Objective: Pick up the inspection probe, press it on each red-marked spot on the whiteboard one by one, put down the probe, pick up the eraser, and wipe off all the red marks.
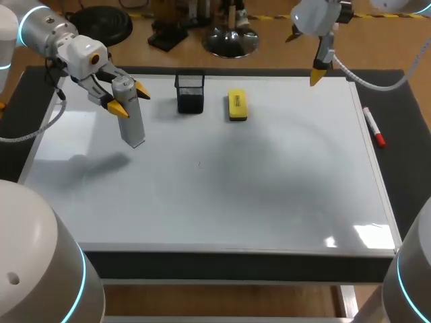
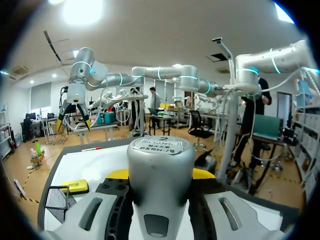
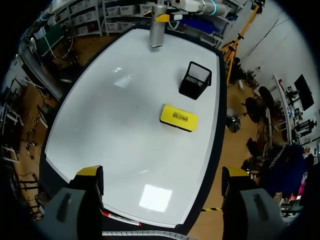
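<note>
The inspection probe [image 1: 130, 116], a grey cylinder, is clamped near its upper end between the two yellow-tipped fingers of the left gripper [image 1: 129, 99]. It hangs slightly tilted below that gripper, over the far left part of the whiteboard [image 1: 236, 195]. Its shadow [image 1: 101, 163] lies on the board apart from its lower end. In the left wrist view the probe's [image 2: 160, 165] capped top rises straight up between the fingers of the left gripper [image 2: 160, 176], one yellow tip pressed to each side. The right gripper [image 1: 304, 55] hangs above the board's far right corner, its fingers spread wide with nothing between them. In its own view the right gripper [image 3: 162, 172] looks down on bare whiteboard [image 3: 115, 130]. Ahead of the right gripper the yellow eraser [image 3: 178, 118] lies flat on the board. Just beyond it stands a black mesh holder [image 3: 195, 80], close to the eraser but not touching it. Farther still, at the board's opposite end, the probe [image 3: 158, 32] hangs in the left gripper [image 3: 162, 17]. A marker [image 1: 374, 128] with a red cap lies on the dark surface [image 1: 404, 155] beside the board's right edge, below the right gripper. A tiny dark speck [image 1: 199, 163] sits near the board's middle, too small to tell its colour.
</note>
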### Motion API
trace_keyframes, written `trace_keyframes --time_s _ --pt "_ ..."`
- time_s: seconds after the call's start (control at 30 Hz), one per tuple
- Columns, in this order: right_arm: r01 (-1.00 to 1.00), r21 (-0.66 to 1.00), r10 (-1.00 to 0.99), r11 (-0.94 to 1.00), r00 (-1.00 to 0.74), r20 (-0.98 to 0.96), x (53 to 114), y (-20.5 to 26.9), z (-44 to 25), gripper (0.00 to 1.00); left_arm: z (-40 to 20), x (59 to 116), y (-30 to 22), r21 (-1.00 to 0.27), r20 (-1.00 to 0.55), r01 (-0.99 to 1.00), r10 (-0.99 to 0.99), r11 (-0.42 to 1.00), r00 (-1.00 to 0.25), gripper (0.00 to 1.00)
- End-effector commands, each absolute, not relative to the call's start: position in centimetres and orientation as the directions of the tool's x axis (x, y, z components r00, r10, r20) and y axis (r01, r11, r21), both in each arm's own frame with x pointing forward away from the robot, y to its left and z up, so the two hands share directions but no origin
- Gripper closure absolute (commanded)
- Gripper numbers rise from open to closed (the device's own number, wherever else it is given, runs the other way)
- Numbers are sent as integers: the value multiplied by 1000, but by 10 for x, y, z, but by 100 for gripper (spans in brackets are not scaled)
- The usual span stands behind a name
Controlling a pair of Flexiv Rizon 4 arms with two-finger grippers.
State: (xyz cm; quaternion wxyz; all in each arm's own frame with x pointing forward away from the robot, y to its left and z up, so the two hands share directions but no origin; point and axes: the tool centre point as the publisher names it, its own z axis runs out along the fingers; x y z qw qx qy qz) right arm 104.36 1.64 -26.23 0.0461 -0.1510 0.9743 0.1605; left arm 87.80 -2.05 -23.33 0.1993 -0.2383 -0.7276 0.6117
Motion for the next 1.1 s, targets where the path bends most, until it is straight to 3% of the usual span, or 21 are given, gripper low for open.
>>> trace_keyframes --time_s 0.03,0.33,1.1 --pt "-310 296 -282 903 -950 -134 1045 16 -261 0 -232 877 -21 -985 -1 104 590 140 -807 100" --pt "-310 296 -282 903 -950 -134 1045 16 -261 0 -230 878 -34 -980 -2 112 560 162 -828 100" --pt "-310 296 -282 903 -950 -134 1045 16 -261 0 -199 919 -44 -964 -15 71 215 256 -976 100"
